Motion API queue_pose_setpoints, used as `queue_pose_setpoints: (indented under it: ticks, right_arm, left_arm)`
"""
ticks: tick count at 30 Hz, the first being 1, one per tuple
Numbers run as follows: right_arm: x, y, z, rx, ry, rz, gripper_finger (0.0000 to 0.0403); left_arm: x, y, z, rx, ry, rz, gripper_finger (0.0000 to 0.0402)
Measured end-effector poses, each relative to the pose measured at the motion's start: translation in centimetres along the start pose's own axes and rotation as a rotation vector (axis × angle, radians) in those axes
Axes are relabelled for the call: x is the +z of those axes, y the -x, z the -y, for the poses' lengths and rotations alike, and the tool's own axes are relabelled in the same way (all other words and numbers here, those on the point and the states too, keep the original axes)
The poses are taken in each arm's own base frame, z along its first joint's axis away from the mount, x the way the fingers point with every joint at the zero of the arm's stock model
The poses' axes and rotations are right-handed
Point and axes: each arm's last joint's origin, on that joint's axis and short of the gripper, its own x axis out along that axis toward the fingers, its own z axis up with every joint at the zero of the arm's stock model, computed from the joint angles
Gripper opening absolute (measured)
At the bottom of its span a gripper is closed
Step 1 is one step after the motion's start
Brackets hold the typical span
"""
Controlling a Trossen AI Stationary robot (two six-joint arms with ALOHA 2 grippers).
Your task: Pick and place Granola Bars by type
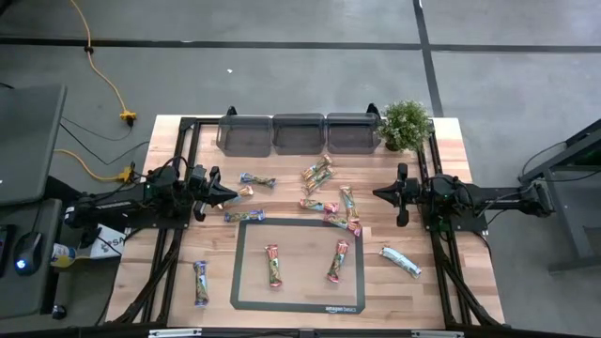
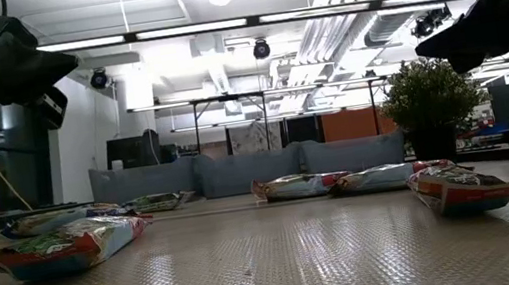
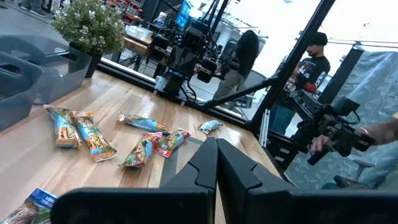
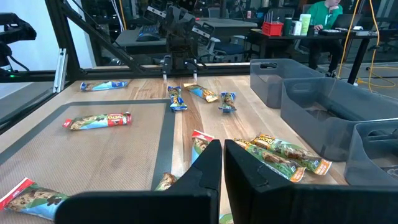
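Observation:
Several granola bars lie flat and scattered on the wooden table (image 1: 451,150). Two lie on the dark-edged mat (image 1: 299,225): one red-ended (image 1: 272,265), another (image 1: 339,261). More lie in a cluster (image 1: 338,211) beyond the mat, a pair (image 1: 317,174) near the bins, a blue one (image 1: 257,180), one (image 1: 244,216) beside the mat, one (image 1: 200,283) near left, and a pale one (image 1: 400,261) at right. My left gripper (image 1: 235,194) (image 3: 216,155) hovers shut at the table's left, above the bars. My right gripper (image 1: 377,194) (image 4: 222,155) hovers shut at the right, facing it.
Three grey bins (image 1: 246,133) (image 1: 299,133) (image 1: 352,131) stand in a row along the far edge, with a small potted plant (image 1: 406,124) at their right end. Black frame rails run along both table sides. People stand in the room beyond the table (image 3: 314,59).

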Motion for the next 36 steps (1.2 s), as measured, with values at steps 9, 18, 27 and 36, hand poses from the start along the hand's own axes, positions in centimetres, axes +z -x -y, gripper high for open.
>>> queue_pose_setpoints:
  ticks: [9, 18, 27, 36]
  right_arm:
    - [0.0, 0.0, 0.0, 0.0, 0.0, 0.0, 0.0002]
    - [0.0, 0.0, 0.0, 0.003, -0.056, 0.0, 0.0003]
    - [0.5, 0.0, -0.2, 0.055, -0.102, 0.028, 0.0003]
    - [3.4, 0.7, -0.3, 0.089, -0.103, 0.099, 0.0003]
  left_arm:
    - [0.0, 0.0, 0.0, 0.0, 0.0, 0.0, 0.0001]
    - [0.0, 0.0, 0.0, 0.0, 0.0, 0.0, 0.0001]
    - [0.0, 0.0, 0.0, 0.0, 0.0, 0.0, 0.0001]
    - [0.0, 0.0, 0.0, 0.0, 0.0, 0.0, 0.0001]
